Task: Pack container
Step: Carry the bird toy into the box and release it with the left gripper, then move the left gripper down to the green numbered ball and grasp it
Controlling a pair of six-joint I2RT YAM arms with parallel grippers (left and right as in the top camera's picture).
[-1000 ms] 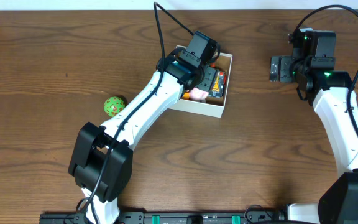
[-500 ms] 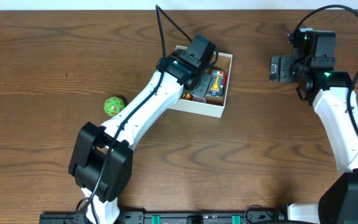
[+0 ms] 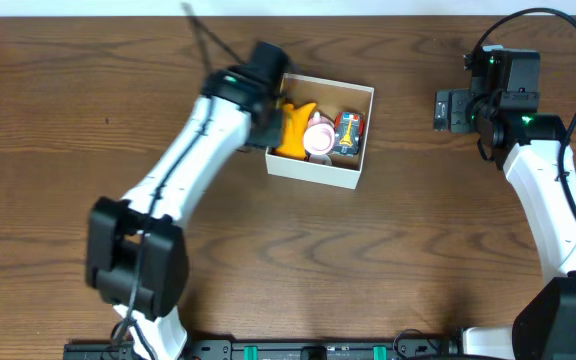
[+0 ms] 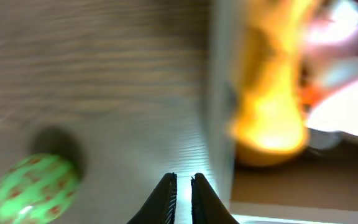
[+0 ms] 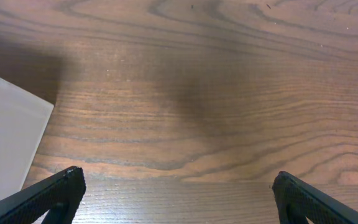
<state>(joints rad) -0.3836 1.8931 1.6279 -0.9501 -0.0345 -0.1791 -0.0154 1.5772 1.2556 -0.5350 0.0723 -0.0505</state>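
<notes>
So, a big brown wood-grain desk (image 3: 58, 120) fills pretty much the whole overhead view. The left arm (image 3: 183, 160) stretches diagonally up toward the container (image 3: 313, 172), while the right arm (image 3: 553, 200) stands off on the right side, well apart from it. The container is a white square box with a brown inside, sitting open-top on the desk a bit above the middle.

The left hand (image 4: 183, 178) hovers just outside the box's left wall, over bare wood. Its fingers are pinched nearly together with nothing between them. The right hand (image 5: 178, 177) is spread wide and empty, and a corner of the container shows at the left edge of its wrist view.

Inside the box there's a yellow toy (image 3: 294, 130) on the left, a pink and white round thing (image 3: 319, 138) next to it, and a small red and orange toy (image 3: 349, 133) by the right wall. The left wrist view is pretty blurry, but a green ball (image 4: 36, 186) lies on the desk outside the box, near the left hand.
</notes>
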